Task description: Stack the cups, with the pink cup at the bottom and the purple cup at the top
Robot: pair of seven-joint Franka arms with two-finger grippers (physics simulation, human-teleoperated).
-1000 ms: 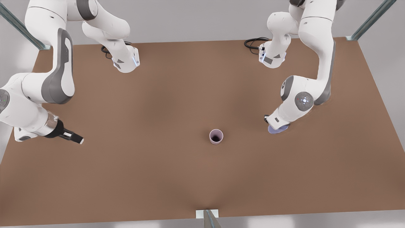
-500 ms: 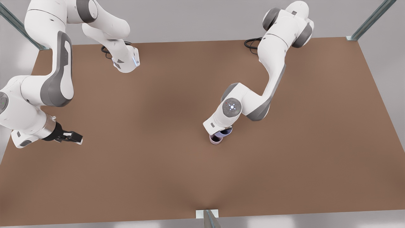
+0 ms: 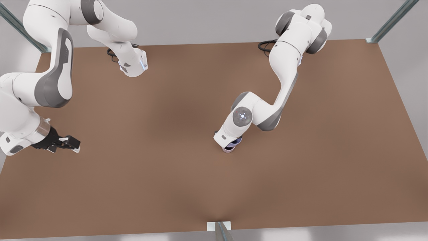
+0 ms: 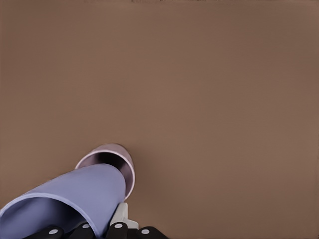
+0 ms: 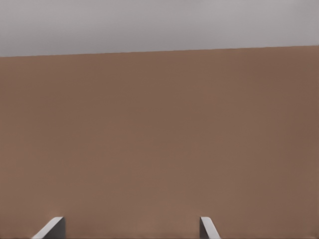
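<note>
Purple cup [image 4: 75,199], gripped in the left fingers [image 4: 117,230], hangs over the pink cup [image 4: 117,157] mid-table, not yet stacked; the right fingers [image 5: 130,226] wait wide open, holding nothing.

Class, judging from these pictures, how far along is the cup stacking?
Done: the left hand holds the purple cup above the pink cup standing on the table. In hand: lowering it in. Left: seating and releasing. The right hand waits open, far off.
</note>
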